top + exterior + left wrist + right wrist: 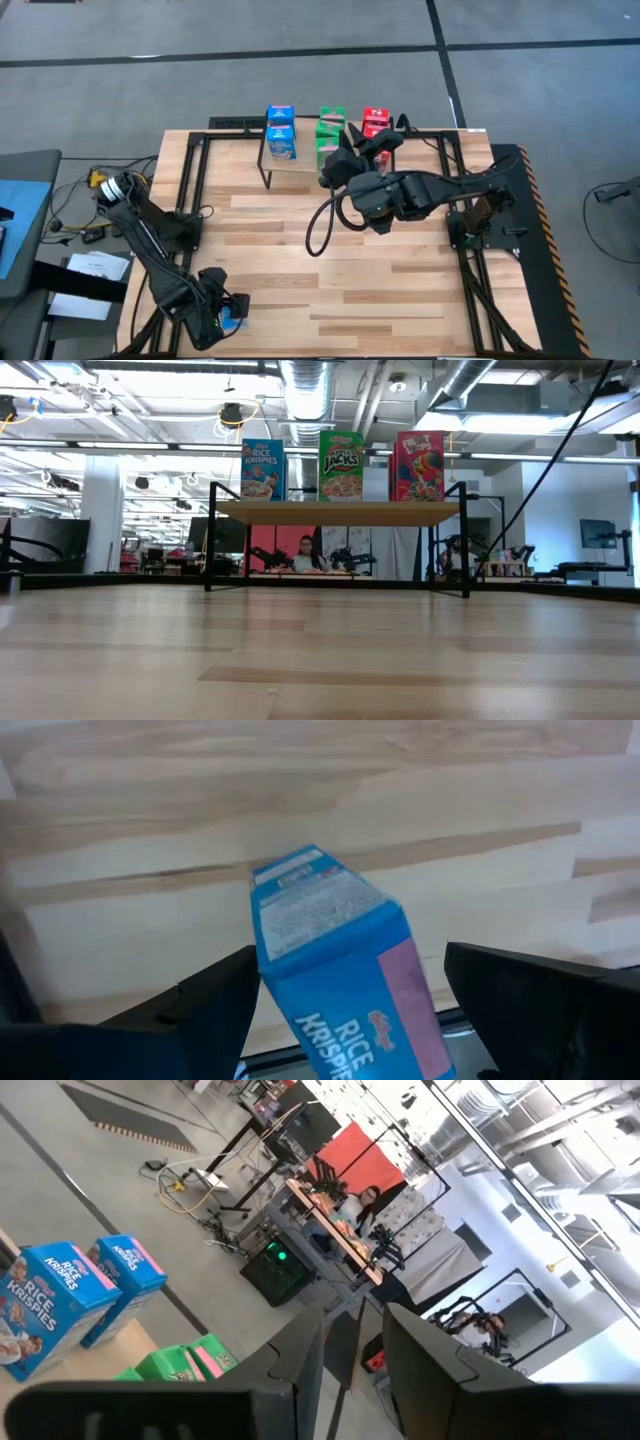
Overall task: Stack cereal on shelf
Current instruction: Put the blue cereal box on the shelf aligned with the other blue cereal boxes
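The shelf (300, 172) stands at the table's far middle. Its plank (340, 512) carries upright cereal boxes: blue (280, 132), green (331, 128) and red (375, 122). One more blue cereal box (335, 980) sits at the table's near left corner (233, 320); what it rests on is hidden. My left gripper (222, 318) hangs over it, open, one finger (200, 1015) on each side of the box. My right gripper (365, 150) is level above the shelf by the green and red boxes. There is a gap between its fingers (352, 1345) with nothing in it.
A black metal frame (190, 190) runs along the table's sides. A black cable (322, 225) loops down from my right arm over the table's middle. A person (308, 557) sits in the room beyond the table.
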Robot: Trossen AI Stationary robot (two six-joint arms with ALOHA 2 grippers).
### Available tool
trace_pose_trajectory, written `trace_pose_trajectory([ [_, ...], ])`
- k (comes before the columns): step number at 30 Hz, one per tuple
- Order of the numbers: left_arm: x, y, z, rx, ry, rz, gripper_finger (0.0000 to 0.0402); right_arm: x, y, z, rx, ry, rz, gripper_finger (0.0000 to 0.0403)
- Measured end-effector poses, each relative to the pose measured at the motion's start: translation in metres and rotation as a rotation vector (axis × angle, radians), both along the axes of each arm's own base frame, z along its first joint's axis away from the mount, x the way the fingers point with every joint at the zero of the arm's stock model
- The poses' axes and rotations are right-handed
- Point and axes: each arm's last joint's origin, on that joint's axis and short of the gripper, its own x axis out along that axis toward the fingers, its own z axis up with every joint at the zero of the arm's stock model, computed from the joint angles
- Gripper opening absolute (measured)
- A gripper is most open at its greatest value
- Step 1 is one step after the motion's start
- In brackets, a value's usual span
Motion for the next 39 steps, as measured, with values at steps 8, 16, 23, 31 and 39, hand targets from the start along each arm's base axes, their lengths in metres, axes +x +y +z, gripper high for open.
trace_pose_trajectory([
  [8, 0.007, -0.006, -0.013, 0.017, 0.017, -0.005, 0.0304, 0.000, 0.000, 0.000, 0.000, 0.000, 0.000, 0.0132],
  [16, 0.008, -0.007, -0.014, 0.020, 0.024, -0.016, 0.0304, 0.000, 0.000, 0.000, 0.000, 0.001, 0.000, 0.0132],
  [23, 0.007, -0.007, -0.014, 0.020, 0.027, -0.030, 0.0263, 0.000, 0.000, 0.000, 0.000, 0.001, 0.000, 0.0132],
  [31, 0.008, -0.007, -0.014, 0.039, 0.011, -0.051, 0.0188, 0.000, 0.000, 0.000, -0.001, 0.002, 0.000, 0.0132],
  [39, 0.008, -0.007, -0.013, 0.035, 0.007, -0.089, 0.0178, 0.000, 0.000, 0.000, -0.001, 0.003, 0.000, 0.0132],
])
